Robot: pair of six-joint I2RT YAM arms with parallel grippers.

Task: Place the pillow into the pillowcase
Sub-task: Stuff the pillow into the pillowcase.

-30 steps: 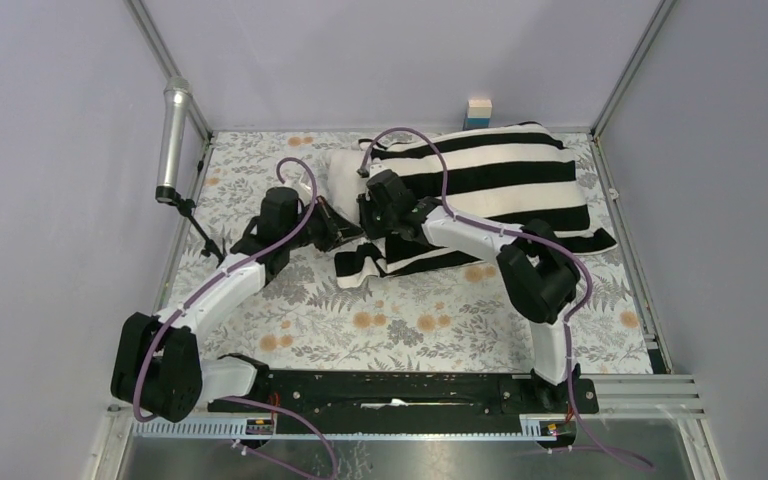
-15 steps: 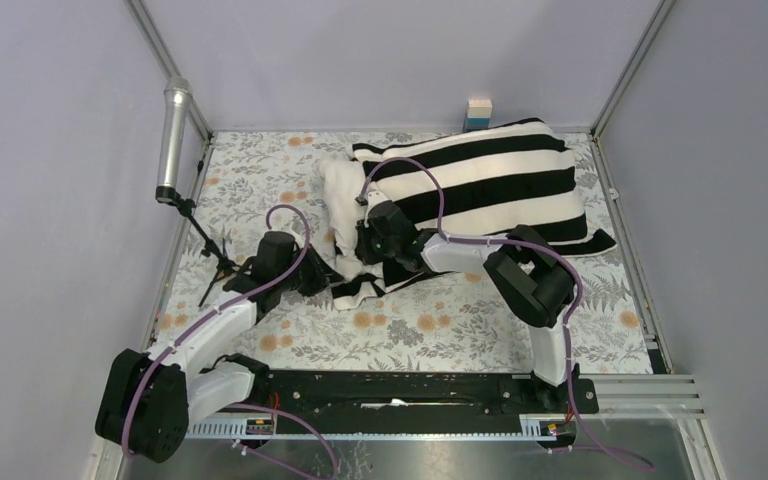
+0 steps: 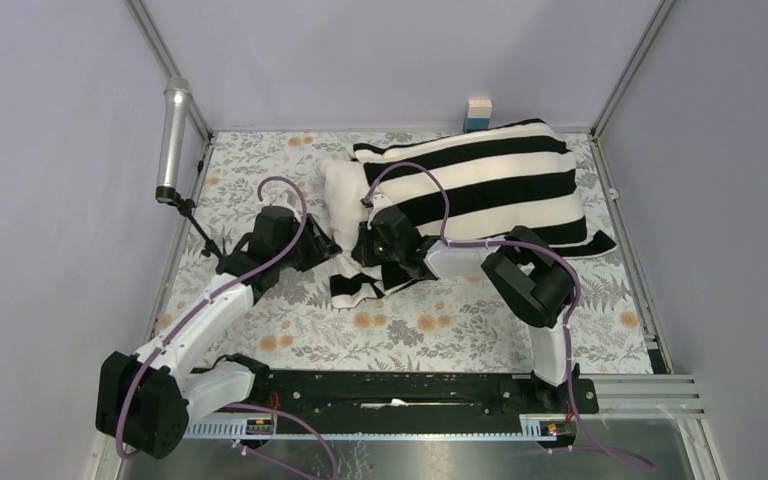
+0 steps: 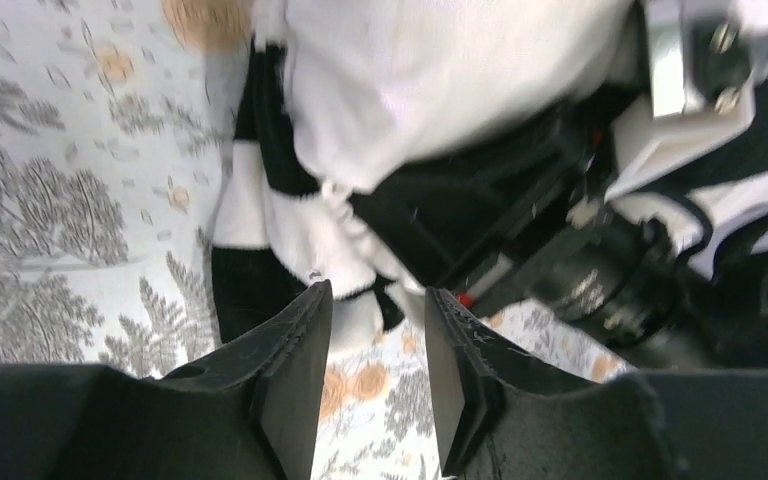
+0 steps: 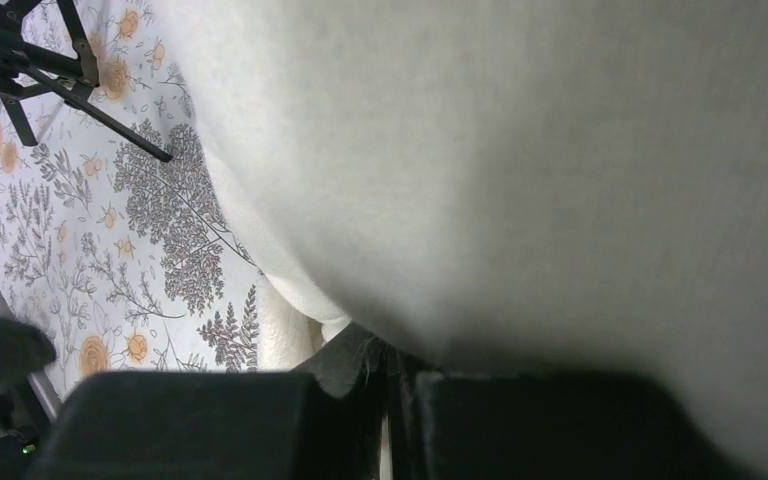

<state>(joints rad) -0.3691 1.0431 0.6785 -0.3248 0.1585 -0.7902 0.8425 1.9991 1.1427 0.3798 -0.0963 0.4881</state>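
The striped pillowcase (image 3: 490, 185) lies at the back right of the table with the pillow inside it. The pillow's cream end (image 3: 338, 195) sticks out of the left opening. A loose striped flap (image 3: 355, 285) of the pillowcase lies near the front of that opening. My left gripper (image 3: 322, 243) stands open just left of the flap, with striped cloth in view between its fingertips (image 4: 375, 290). The pillowcase edge (image 4: 260, 200) and the pillow (image 4: 440, 80) are just ahead of it. My right gripper (image 3: 365, 250) is shut under the pillow (image 5: 520, 150), pinching a dark fold of pillowcase (image 5: 360, 360).
A microphone (image 3: 173, 130) on a black tripod (image 3: 205, 240) stands at the left edge, close to my left arm. A small coloured block (image 3: 478, 113) sits at the back wall. A floral cloth (image 3: 440, 320) covers the table inside metal frame posts.
My left gripper pulled the striped edge toward the front, then opened, let go and moved back up toward the pillow. The right gripper moved nearer and shut. More cream pillow now shows at the opening.
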